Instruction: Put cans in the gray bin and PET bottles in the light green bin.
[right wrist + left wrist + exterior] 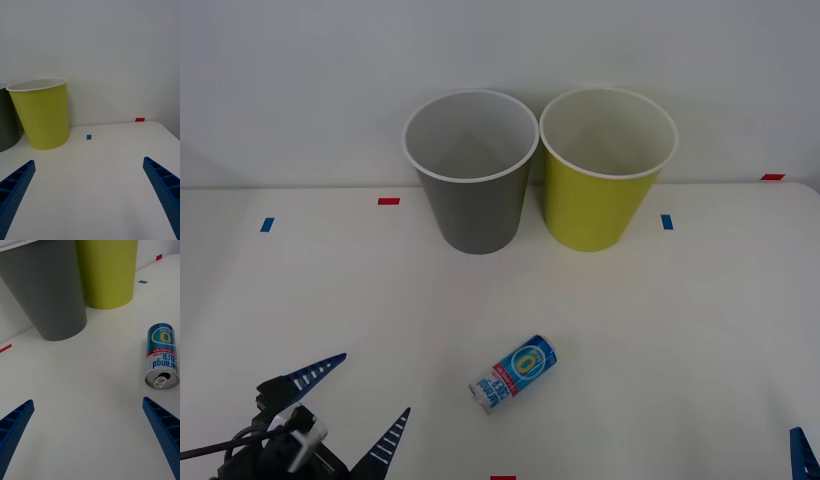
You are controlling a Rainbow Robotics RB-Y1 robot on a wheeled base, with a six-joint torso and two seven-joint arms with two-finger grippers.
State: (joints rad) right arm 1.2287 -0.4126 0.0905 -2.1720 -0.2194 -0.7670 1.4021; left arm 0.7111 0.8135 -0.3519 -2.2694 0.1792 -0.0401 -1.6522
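Cans are down to one here: a small blue can [513, 374] lies on its side on the white surface [660, 330], near the front edge and well apart from the gray bin [472, 175] and the light green bin [604, 170], which stand upright side by side against the back wall. Left end effector [358, 410] hovers low at the near left corner, its blue fingers [317, 371] spread wide and released, the can lying beside it with its opened top toward the wrist camera. Right end effector [90, 195] sits at the near right corner, its fingers likewise spread and holding nothing, facing the light green bin.
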